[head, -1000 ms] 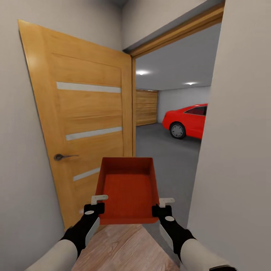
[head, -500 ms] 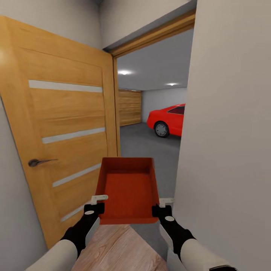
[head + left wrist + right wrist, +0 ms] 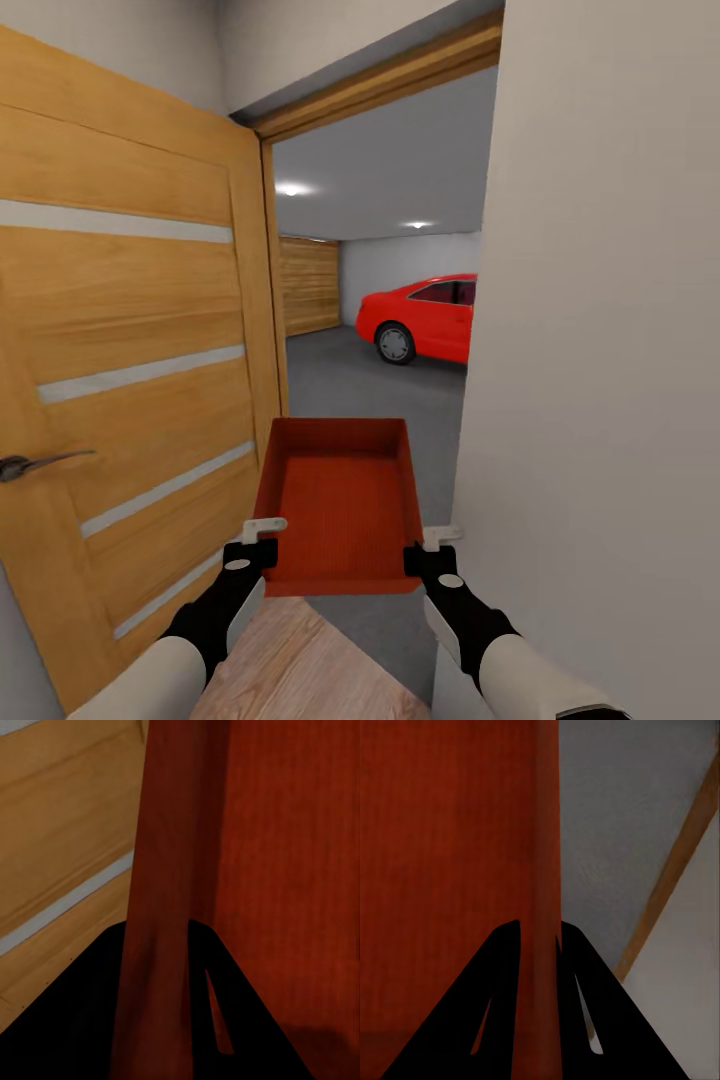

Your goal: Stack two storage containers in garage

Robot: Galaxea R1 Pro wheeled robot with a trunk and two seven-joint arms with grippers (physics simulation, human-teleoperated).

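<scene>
Both grippers, left gripper [image 3: 262,545] and right gripper [image 3: 428,548], clamp the storage container [image 3: 342,500] as the garage [image 3: 380,290] doorway has drawn nearer, door [image 3: 120,380] sliding left.

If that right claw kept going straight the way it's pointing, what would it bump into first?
The right gripper, jaws clamped on the orange-red container's side wall, points ahead through the open doorway. Its way looks free across the grey garage floor; the white wall runs close beside it, though depth is hard to judge.
</scene>
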